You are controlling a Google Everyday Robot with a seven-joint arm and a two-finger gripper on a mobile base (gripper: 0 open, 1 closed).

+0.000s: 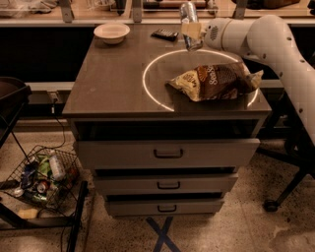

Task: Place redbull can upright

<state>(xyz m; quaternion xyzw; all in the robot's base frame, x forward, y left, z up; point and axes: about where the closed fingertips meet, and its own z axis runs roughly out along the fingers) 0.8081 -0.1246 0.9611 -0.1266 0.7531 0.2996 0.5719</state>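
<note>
**While the can hangs in the jaws: the setting-down step**

Although the can (187, 14) is already lifted, it is not yet placed. It is in the air over the far side of the counter (113, 78), at about 12 o'clock on the white ring (147, 74) marked there. The gripper (193, 33) reaches in from 3 o'clock on the end of the white arm (275, 39), and its jaws are clamped on the can's middle.

The step in hand appears to be the carry towards a landing spot. The next move likely calls for three things: bringing the can truly vertical, lowering it until its base meets bare counter, and only then parting the jaws. The chip bag (216, 81) lies at 4 o'clock inside the ring and should be avoided. The bowl (111, 32) sits well apart at 10 o'clock.

The can is slim and silvery-grey with a shiny top. It leans slightly, top towards 11 o'clock. Its midsection is hidden by the jaws.
</note>
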